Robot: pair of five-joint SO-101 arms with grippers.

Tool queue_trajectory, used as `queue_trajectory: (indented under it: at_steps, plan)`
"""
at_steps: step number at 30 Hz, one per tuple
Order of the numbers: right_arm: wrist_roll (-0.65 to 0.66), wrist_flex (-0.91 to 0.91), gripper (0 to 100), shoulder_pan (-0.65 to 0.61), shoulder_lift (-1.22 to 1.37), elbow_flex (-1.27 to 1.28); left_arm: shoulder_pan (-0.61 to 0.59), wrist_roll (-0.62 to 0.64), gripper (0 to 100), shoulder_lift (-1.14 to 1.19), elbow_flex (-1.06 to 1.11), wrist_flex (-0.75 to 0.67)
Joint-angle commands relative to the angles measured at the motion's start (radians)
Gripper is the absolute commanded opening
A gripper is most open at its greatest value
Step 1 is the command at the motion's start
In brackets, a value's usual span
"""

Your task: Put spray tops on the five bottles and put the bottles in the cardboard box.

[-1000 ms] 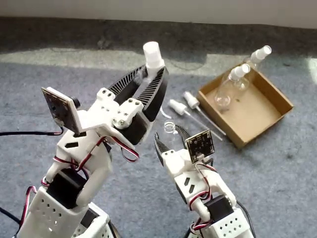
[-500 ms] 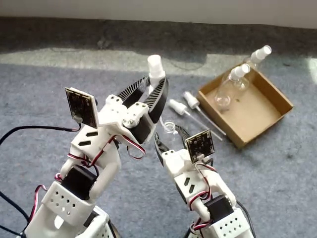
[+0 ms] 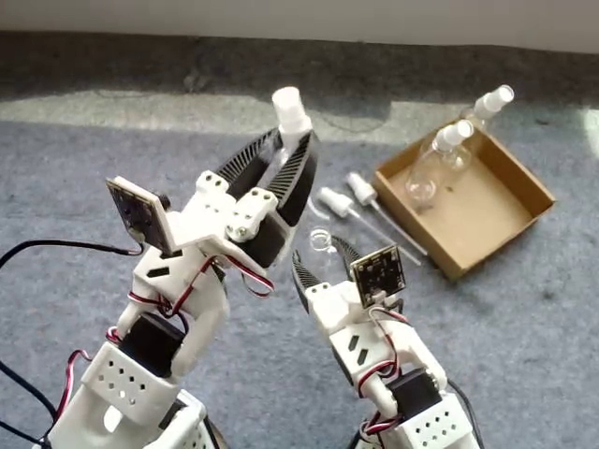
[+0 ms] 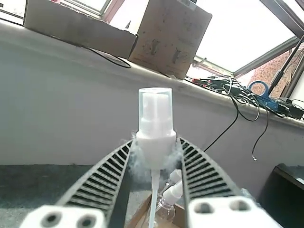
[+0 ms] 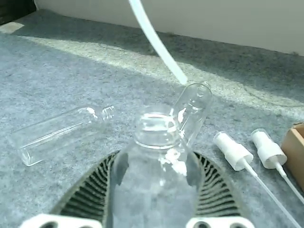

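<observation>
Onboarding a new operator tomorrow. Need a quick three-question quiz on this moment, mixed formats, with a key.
1. True or false: the left gripper is shut on a spray top.
2. How many capped bottles are in the cardboard box? A) one B) two C) five
3. Fill in: the right gripper holds an uncapped ____.

Key:
1. True.
2. B.
3. bottle; its neck is open, with no top on it.
</observation>
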Motion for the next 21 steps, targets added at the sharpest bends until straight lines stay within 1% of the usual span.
queue_trajectory:
  at_steps: [1,7,12,19,21]
  plan:
    - [-0.003,0.004,7.4,-0.005,-0.007,0.177,-0.015,0.008,1,-0.002,-0.044,0.023]
    - [-0.003,0.004,7.4,-0.005,-0.012,0.177,-0.015,0.008,1,-0.002,-0.048,0.13]
    - [-0.003,-0.007,7.4,-0.005,-0.016,0.177,-0.015,0.008,1,-0.002,-0.048,0.14]
    - [-0.003,-0.12,7.4,-0.005,-0.016,0.177,-0.008,0.008,1,-0.002,-0.041,0.143]
    - [-0.003,-0.156,7.4,-0.005,-0.016,0.177,-0.005,0.009,1,0.005,-0.038,0.166]
